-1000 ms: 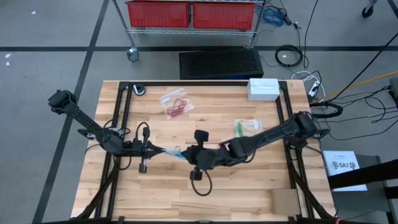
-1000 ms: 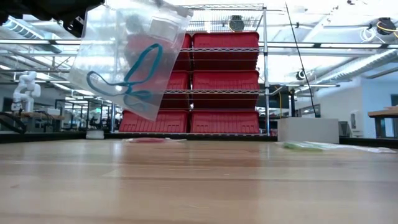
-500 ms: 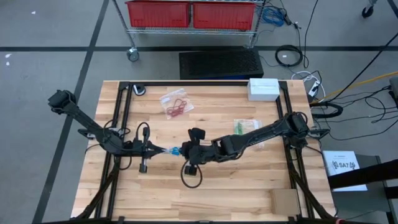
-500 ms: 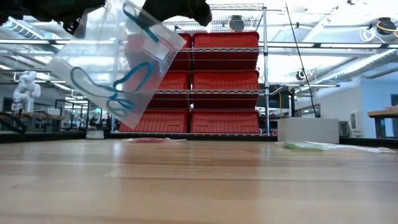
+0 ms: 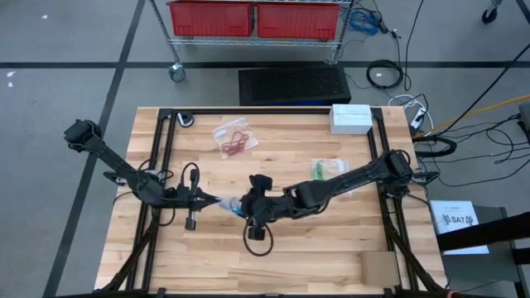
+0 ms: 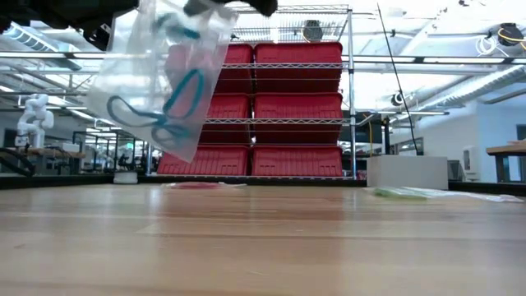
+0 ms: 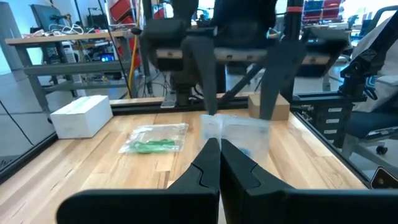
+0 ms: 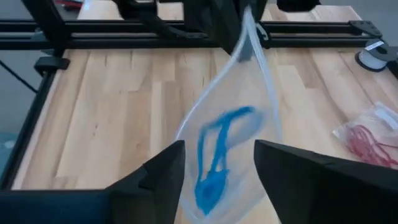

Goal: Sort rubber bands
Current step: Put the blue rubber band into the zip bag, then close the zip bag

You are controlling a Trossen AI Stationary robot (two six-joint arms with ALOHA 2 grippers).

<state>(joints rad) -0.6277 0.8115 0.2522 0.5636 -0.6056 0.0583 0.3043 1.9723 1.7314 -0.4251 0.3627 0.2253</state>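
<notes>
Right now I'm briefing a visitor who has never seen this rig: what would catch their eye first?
Mid-table, a clear bag of blue rubber bands hangs in the air, pinched by the shut left gripper while the open right gripper straddles its mouth. Behind lie a bag of red bands and a bag of green bands.

We are looking at two slim, matte-black arms built from tube-like links with bulkier rounded joints. The left arm (image 5: 124,170) is showing a knobby joint housing at its ten o'clock end, and the right arm (image 5: 348,180) is thickening toward its wrist. A thin black cable (image 5: 255,244) is looping below the right wrist. Each hand is carrying two dark, tapering, wedge-shaped fingers (image 7: 205,171).
</notes>
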